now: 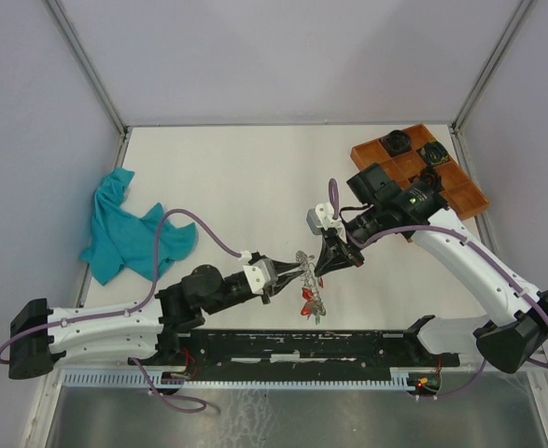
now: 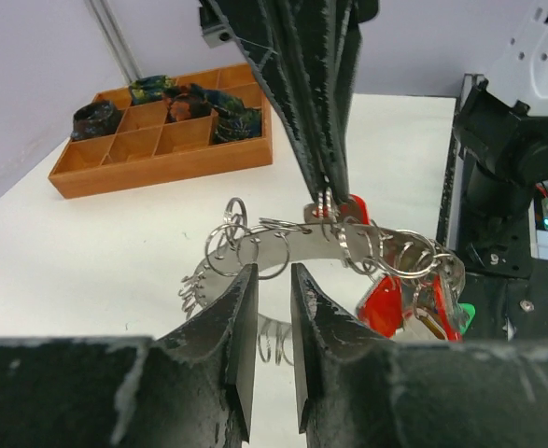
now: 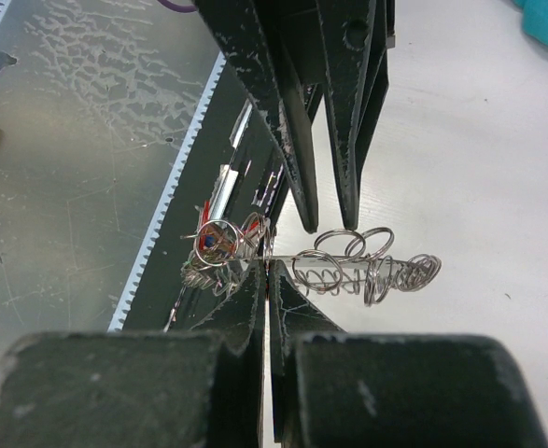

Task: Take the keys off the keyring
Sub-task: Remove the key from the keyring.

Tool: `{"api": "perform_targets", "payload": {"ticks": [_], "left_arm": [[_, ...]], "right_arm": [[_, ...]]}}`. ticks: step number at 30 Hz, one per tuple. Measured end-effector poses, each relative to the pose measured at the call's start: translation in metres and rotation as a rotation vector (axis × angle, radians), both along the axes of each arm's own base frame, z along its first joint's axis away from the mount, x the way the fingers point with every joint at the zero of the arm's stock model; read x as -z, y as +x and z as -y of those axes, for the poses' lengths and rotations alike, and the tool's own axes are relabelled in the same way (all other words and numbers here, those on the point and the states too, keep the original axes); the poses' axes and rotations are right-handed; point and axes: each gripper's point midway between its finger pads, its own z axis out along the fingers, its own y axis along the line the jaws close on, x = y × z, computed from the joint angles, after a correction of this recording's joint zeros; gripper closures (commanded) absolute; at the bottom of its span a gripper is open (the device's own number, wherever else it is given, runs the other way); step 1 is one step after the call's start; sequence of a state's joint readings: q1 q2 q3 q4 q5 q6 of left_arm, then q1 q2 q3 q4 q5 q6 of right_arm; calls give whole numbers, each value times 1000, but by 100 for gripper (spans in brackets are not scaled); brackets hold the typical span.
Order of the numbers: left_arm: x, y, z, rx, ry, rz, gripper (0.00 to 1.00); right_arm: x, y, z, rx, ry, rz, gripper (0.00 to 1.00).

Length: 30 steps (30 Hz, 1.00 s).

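Note:
The keyring is a silver band strung with many small wire rings, held in the air between my two grippers. It shows in the left wrist view and the right wrist view. The keys, with red and green tags, hang bunched from its near end. My right gripper is shut on the keyring. My left gripper has its jaws a narrow gap apart, tips at the band, a small ring between them.
An orange compartment tray holding dark items stands at the back right. A teal cloth lies at the left. A black rail runs along the near edge, close under the hanging keys.

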<state>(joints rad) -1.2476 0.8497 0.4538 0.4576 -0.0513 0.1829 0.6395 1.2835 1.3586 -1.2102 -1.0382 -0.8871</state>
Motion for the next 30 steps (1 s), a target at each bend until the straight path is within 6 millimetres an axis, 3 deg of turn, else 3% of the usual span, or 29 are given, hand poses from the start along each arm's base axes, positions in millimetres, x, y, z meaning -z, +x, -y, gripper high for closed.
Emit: {"api": "perform_targets", "payload": {"ticks": [6, 13, 18, 30], "left_arm": [[5, -9, 6, 61, 22, 15, 66], [-4, -12, 8, 78, -21, 3, 62], [-11, -14, 9, 83, -58, -18, 48], [-19, -15, 11, 87, -107, -45, 42]], "right_arm": [[0, 0, 0, 0, 0, -1, 99], [1, 0, 0, 0, -1, -2, 99], [1, 0, 0, 0, -1, -2, 99], [2, 2, -1, 11, -2, -8, 99]]}}
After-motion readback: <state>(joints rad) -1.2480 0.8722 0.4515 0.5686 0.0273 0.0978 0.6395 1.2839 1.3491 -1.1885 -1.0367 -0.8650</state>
